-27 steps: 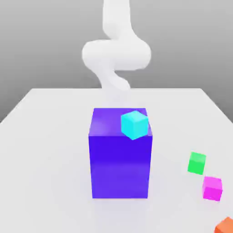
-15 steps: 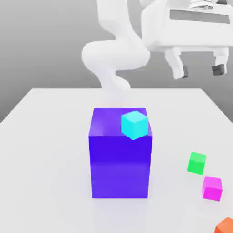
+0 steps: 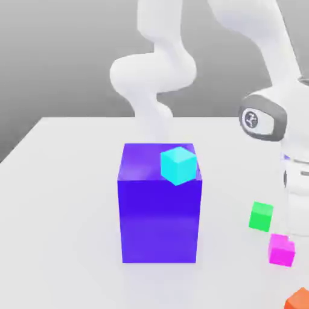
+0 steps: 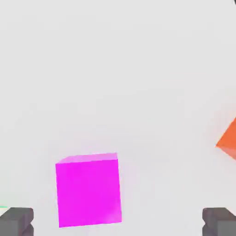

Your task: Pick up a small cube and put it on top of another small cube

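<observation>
On the white table (image 3: 60, 181), beneath grey backdrop, cubes rest.

Cyan cube (image 3: 178, 165) atop blue-violet block (image 3: 159, 211); magenta cube (image 3: 281, 250) beside arm (image 3: 283, 133)

At the first earlier moment only the arm's rear links showed at the top centre of the exterior view. Half a second ago the hand hung in the upper right of that frame, its dark-tipped fingers spread and well above the bench. Now the arm (image 3: 283, 151) has swung down along the right edge of the exterior view, its white wrist dropping to just above the small cube (image 3: 282, 249). The end effector (image 4: 118, 222) stands with its fingers (image 4: 16, 221) wide apart over that cube.
</observation>
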Motion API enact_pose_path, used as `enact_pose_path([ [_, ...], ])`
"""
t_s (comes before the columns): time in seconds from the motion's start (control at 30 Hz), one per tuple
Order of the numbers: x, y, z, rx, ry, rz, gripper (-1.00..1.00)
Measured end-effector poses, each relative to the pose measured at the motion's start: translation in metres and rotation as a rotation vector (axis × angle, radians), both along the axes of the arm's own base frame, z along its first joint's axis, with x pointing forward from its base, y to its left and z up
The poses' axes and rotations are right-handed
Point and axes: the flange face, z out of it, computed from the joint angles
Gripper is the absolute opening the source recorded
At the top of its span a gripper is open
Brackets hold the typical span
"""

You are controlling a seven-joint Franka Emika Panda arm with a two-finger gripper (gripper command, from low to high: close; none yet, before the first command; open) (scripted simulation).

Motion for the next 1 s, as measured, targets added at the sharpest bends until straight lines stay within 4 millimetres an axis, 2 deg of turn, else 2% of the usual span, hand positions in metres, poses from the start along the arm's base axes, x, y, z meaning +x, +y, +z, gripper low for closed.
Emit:
enact_pose_path([
  [0.1, -0.002, 0.001, -0.037, -0.003, 0.003, 0.007, 0.00],
  [0.13, -0.003, 0.000, -0.046, -0.003, 0.004, 0.008, -1.00],
  [0.33, -0.003, 0.000, -0.050, -0.004, 0.004, 0.008, -1.00],
  [0.37, -0.003, 0.000, -0.046, -0.004, 0.004, 0.008, -1.00],
  [0.53, -0.003, 0.000, 0.007, -0.004, 0.005, 0.007, -1.00],
  [0.7, -0.035, 0.003, 0.033, 0.011, 0.019, -0.140, -1.00],
  [0.87, -0.074, 0.005, 0.051, 0.015, 0.025, -0.300, -1.00],
  [1.0, -0.100, -0.001, 0.062, 0.008, 0.019, -0.441, -1.00],
])
